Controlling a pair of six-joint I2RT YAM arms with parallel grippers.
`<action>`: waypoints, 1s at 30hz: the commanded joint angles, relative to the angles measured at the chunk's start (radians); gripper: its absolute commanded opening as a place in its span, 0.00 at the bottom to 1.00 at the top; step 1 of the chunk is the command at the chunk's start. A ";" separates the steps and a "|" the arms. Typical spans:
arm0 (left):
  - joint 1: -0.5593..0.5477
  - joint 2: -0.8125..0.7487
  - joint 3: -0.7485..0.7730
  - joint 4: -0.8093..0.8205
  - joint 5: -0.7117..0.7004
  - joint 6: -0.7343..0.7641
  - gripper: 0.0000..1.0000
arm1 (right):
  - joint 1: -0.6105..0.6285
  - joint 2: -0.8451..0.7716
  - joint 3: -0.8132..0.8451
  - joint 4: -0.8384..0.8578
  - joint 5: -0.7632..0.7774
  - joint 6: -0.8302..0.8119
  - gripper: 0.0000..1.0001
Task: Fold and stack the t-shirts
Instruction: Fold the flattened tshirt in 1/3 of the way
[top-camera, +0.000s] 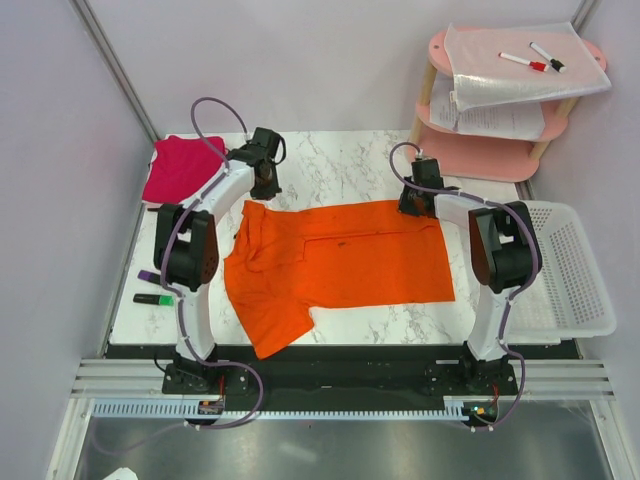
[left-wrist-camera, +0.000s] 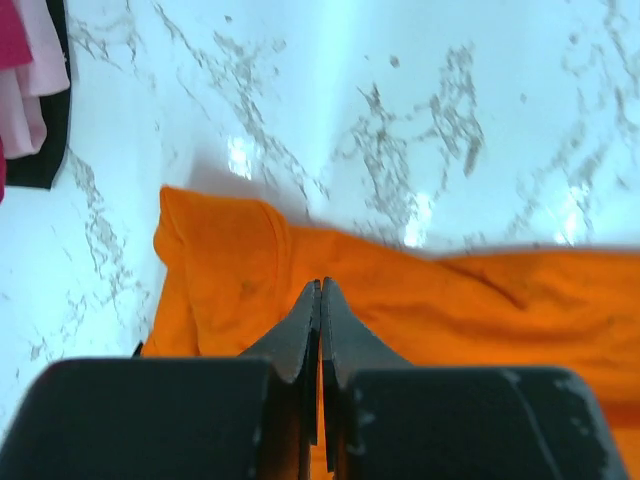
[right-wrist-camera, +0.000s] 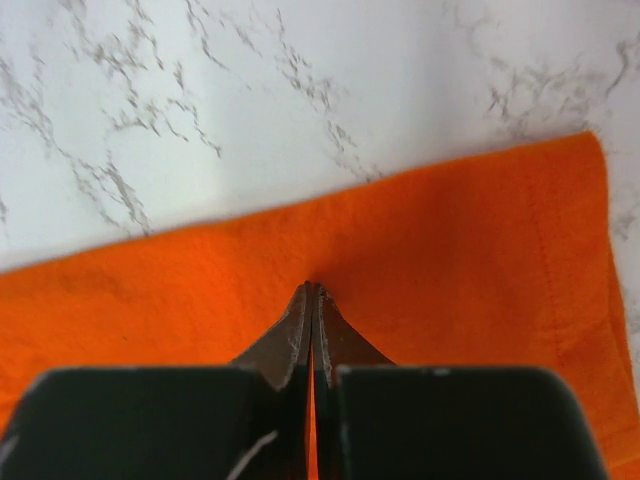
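A bright orange short-sleeved cloth t-shirt (top-camera: 340, 260) lies spread flat across the middle of the white marble-patterned table (top-camera: 340, 165), collar end toward the left arm, hem toward the right; one sleeve reaches toward the near edge. A magenta-pink cloth t-shirt (top-camera: 178, 168) sits bunched at the far left corner, apart from the orange one. The left gripper (left-wrist-camera: 320, 290) is raised above the table at the orange shirt's far edge near the collar end; its jaws are closed tight, tips together. The right gripper (right-wrist-camera: 312, 292) rests near the far hem corner, jaws likewise pressed closed (whether either pair pinches a fold I cannot tell). A green highlighter pen (top-camera: 153, 298) lies at the table's left edge; a white perforated plastic basket (top-camera: 575, 270) stands to the right.
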 joint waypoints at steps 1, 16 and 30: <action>0.023 0.116 0.086 -0.050 -0.034 0.017 0.02 | -0.001 0.016 0.027 -0.026 0.027 -0.014 0.00; 0.142 0.206 0.079 -0.104 -0.128 -0.026 0.02 | -0.003 0.104 0.103 -0.167 0.267 -0.014 0.00; 0.191 0.078 -0.016 -0.104 -0.245 -0.081 0.02 | -0.023 0.151 0.123 -0.220 0.299 0.025 0.00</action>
